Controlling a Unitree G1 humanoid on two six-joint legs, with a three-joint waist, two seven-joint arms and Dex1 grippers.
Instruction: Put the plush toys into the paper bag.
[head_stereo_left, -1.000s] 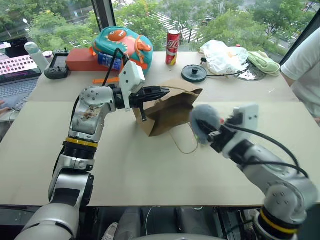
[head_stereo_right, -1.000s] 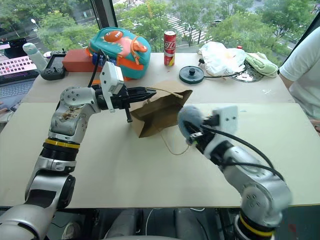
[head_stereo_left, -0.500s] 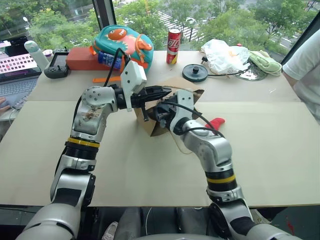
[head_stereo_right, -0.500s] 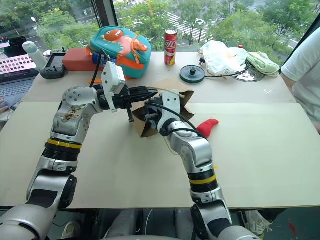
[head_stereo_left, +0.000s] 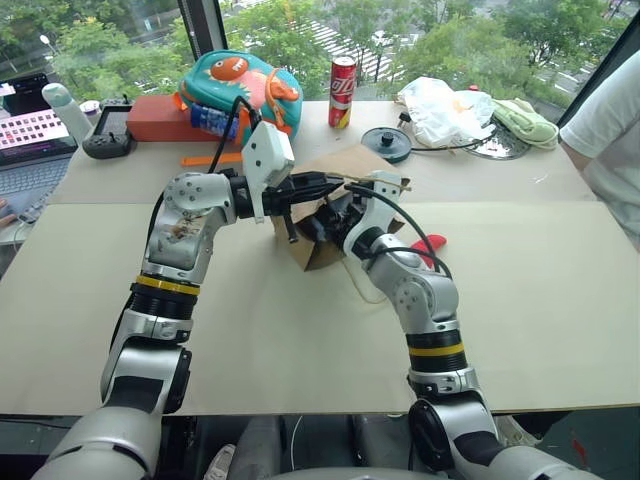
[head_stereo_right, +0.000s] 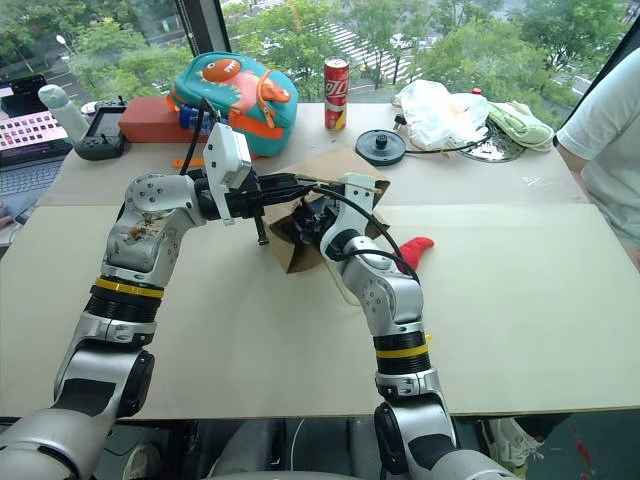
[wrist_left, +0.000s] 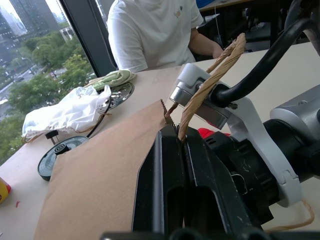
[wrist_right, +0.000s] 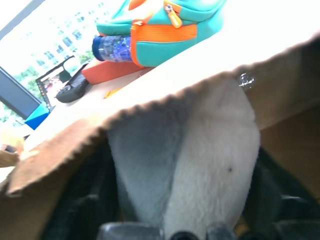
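Note:
The brown paper bag (head_stereo_left: 352, 163) lies on its side mid-table, mouth toward me. My left gripper (head_stereo_left: 335, 183) is shut on its upper rim by the twine handle (wrist_left: 210, 85), holding the mouth up. Through that mouth reaches my right gripper (head_stereo_left: 322, 222). In the right wrist view, the grey-blue fuzzy plush toy (wrist_right: 200, 165) sits under the serrated bag edge (wrist_right: 60, 150), with the fingers spread wide on either side of it. The red plush toy (head_stereo_left: 430, 245) lies on the table just right of the bag, partly behind my right forearm.
Along the far edge stand a teal backpack (head_stereo_left: 240, 85), a red can (head_stereo_left: 344, 90), a black round lid (head_stereo_left: 385, 143), a white plastic bag (head_stereo_left: 445, 105) and a green cloth (head_stereo_left: 525, 120). A person in a white sleeve (head_stereo_left: 605, 130) stands at the right; a laptop (head_stereo_left: 35, 130) sits far left.
My right arm swung in from the right, carrying the grey-blue plush into the bag's mouth, and its fingers have spread. The left arm has held still.

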